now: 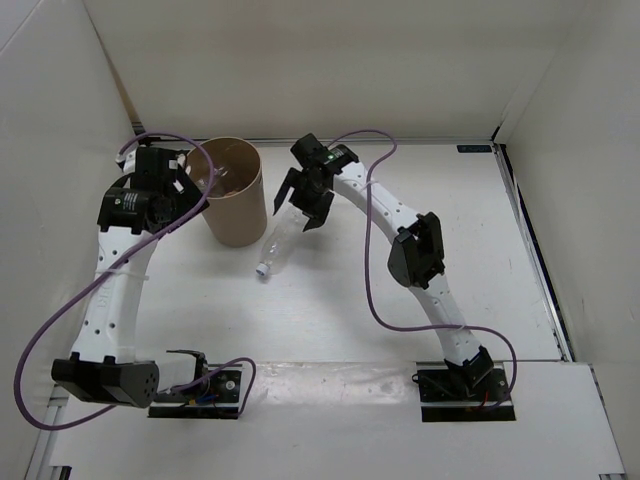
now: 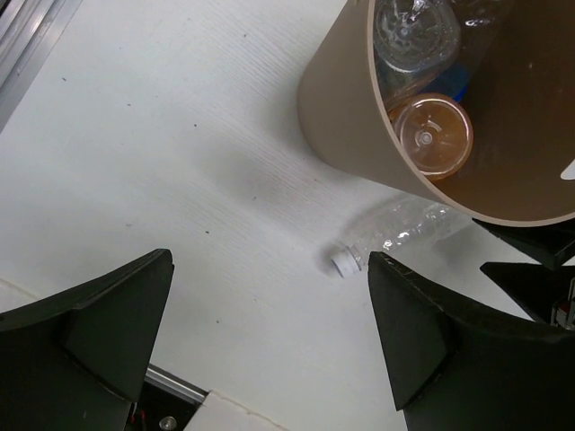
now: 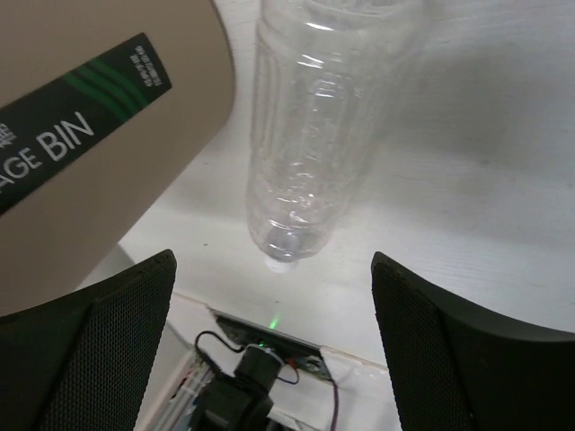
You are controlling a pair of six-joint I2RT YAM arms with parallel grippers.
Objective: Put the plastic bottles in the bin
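R end effector [image 1: 303, 203]: released, jaws wide, nothing btwn the pads. It hangs over the plain clear bottle [image 3: 301, 135], lined up roughly along the bottle's length.
L end effector [image 2: 269, 260]: also released and empty, up by the bin [image 1: 235, 215] on its left side.
The plain clear bottle lies on its side on the surface [image 1: 320, 310], cap toward the near edge, base end just beside the bin wall; we can't tell if they touch.
The bin stands upright. Inside we see the orange bottle [image 2: 433, 135] and clear bottles [image 2: 415, 31], w/ a blue label showing. We judge one bottle is left to go.

Risks from here:
- The bottle is round, thin-walled and prob. light, so an off-centre close could make it roll or squirt out.
- The bin-side pad may clip the bin wall on descent and shove or tip the bin.
- A long bottle carried flat could catch the rim.
- The L arm is close to the bin, so the arms may collide at drop-off.
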